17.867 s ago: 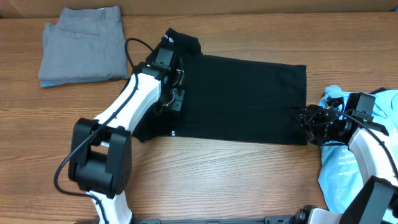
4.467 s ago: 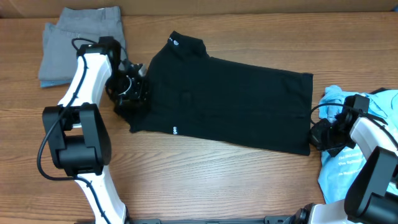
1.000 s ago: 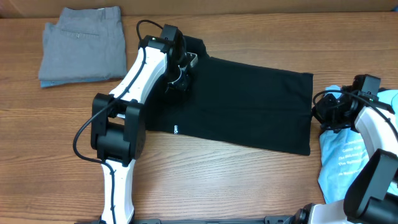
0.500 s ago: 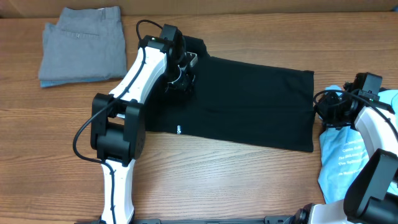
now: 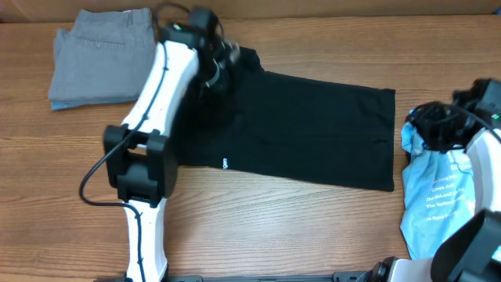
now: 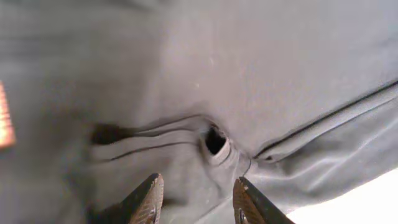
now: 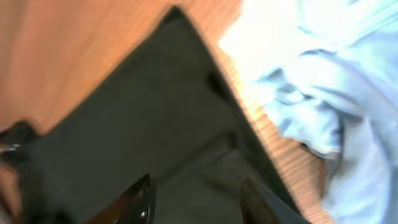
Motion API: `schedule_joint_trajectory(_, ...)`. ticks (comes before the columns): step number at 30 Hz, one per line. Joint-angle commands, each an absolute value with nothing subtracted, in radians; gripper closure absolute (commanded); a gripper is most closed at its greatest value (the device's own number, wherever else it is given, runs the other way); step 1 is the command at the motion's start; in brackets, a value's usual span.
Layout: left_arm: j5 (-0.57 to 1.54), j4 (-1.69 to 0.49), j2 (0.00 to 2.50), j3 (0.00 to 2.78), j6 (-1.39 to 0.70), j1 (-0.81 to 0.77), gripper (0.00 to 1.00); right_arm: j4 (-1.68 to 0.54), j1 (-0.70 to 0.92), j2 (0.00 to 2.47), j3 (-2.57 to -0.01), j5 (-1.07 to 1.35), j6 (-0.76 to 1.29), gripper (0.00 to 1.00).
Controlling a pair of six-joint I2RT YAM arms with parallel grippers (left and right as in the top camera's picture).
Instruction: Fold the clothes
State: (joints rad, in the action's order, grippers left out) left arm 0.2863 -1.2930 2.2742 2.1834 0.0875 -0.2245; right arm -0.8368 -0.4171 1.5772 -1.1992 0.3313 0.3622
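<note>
Black shirt (image 5: 313, 133) soft, flat, locally creased; left tool (image 6: 196, 190), right tool (image 7: 196, 190) both parted, empty.

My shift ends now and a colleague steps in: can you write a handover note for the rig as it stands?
Left gripper: open, holding nothing, over the collar end of the black shirt.
Right gripper: open, holding nothing, at the shirt's hem end.
The shirt lies flat on the table. The light blue tee is crumpled at the right. The grey garment sits folded at far left.
Done: shirt laid out.
Left: fold the shirt, then the tee.
</note>
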Motion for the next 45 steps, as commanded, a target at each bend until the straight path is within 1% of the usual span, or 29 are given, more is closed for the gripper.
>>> schedule_joint_trajectory(1,0.237,-1.427,2.251,2.308,0.011,-0.178,0.62,-0.966,-0.393,1.531,-1.292,0.387,0.324,0.55)
schedule_joint_trajectory(4,0.181,-1.54,2.241,2.325,-0.016,-0.155,0.71,-1.062,-0.392,1.53,-1.293,0.391,0.302,0.6)
schedule_joint_trajectory(5,0.169,-1.565,2.229,2.325,-0.015,-0.146,0.69,-1.094,-0.393,1.529,-1.293,0.396,0.278,0.61)
schedule_joint_trajectory(7,0.168,-1.592,2.196,2.325,-0.014,-0.124,0.6,-1.136,-0.393,1.513,-1.293,0.412,0.216,0.61)
schedule_joint_trajectory(9,0.168,-1.611,2.141,2.325,-0.015,-0.099,0.55,-1.166,-0.393,1.477,-1.293,0.413,0.204,0.6)
schedule_joint_trajectory(11,0.16,-1.628,2.073,2.325,-0.017,-0.072,0.48,-1.188,-0.393,1.423,-1.293,0.413,0.205,0.56)
schedule_joint_trajectory(14,0.081,-1.675,1.979,2.325,-0.064,-0.032,0.4,-1.228,-0.393,1.343,-1.293,0.404,0.237,0.5)
schedule_joint_trajectory(15,0.056,-1.69,1.948,2.321,-0.086,-0.016,0.39,-1.246,-0.393,1.311,-1.288,0.4,0.263,0.44)
schedule_joint_trajectory(17,0.071,-1.69,1.901,2.282,-0.099,0.001,0.37,-1.266,-0.393,1.288,-1.267,0.366,0.295,0.39)
schedule_joint_trajectory(21,0.068,-1.69,1.863,2.17,-0.137,0.01,0.39,-1.271,-0.393,1.301,-1.179,0.278,0.32,0.4)
schedule_joint_trajectory(24,0.069,-1.684,1.863,2.074,-0.148,0.011,0.44,-1.23,-0.394,1.324,-1.061,0.291,0.351,0.51)
schedule_joint_trajectory(26,0.069,-1.66,1.863,1.997,-0.162,0.014,0.5,-1.177,-0.394,1.34,-0.971,0.299,0.369,0.55)
schedule_joint_trajectory(27,0.07,-1.645,1.863,1.968,-0.169,0.015,0.51,-1.144,-0.394,1.348,-0.925,0.311,0.373,0.56)
schedule_joint_trajectory(31,0.082,-1.587,1.863,1.863,-0.181,0.022,0.5,-1.01,-0.394,1.382,-0.781,0.32,0.432,0.55)
schedule_joint_trajectory(33,0.081,-1.557,1.863,1.811,-0.186,0.022,0.49,-0.919,-0.394,1.407,-0.724,0.319,0.475,0.51)
schedule_joint_trajectory(37,0.085,-1.501,1.863,1.716,-0.214,0.027,0.43,-0.779,-0.394,1.455,-0.662,0.319,0.532,0.46)
schedule_joint_trajectory(39,0.1,-1.468,1.863,1.667,-0.215,0.035,0.41,-0.726,-0.394,1.484,-0.651,0.319,0.552,0.46)
schedule_joint_trajectory(43,0.118,-1.408,1.863,1.568,-0.225,0.063,0.41,-0.661,-0.394,1.544,-0.646,0.327,0.562,0.47)
schedule_joint_trajectory(45,0.129,-1.374,1.863,1.517,-0.225,0.077,0.41,-0.633,-0.394,1.563,-0.646,0.327,0.562,0.53)
